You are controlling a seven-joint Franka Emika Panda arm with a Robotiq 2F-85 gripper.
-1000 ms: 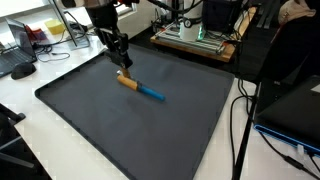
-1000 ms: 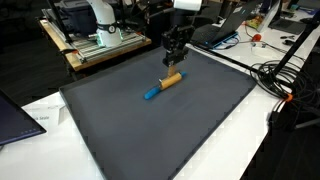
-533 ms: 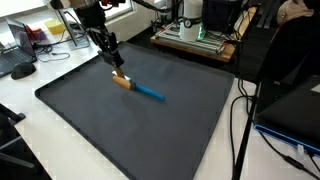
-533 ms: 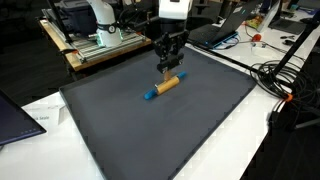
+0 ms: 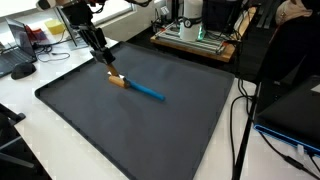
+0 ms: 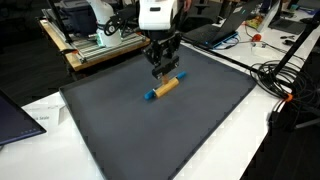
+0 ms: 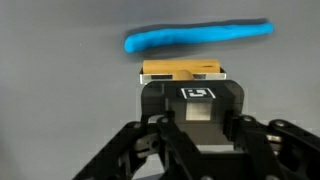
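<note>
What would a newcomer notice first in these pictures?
A roll of blue clay lies near the middle of a big dark mat. The claw grips a wooden roller from above. In the wrist view the blue clay runs across the top.

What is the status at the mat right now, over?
Gripper shut on the wooden roller's handle. Roller low over the dark mat, blue clay lying on the mat. Nothing in the way.
</note>
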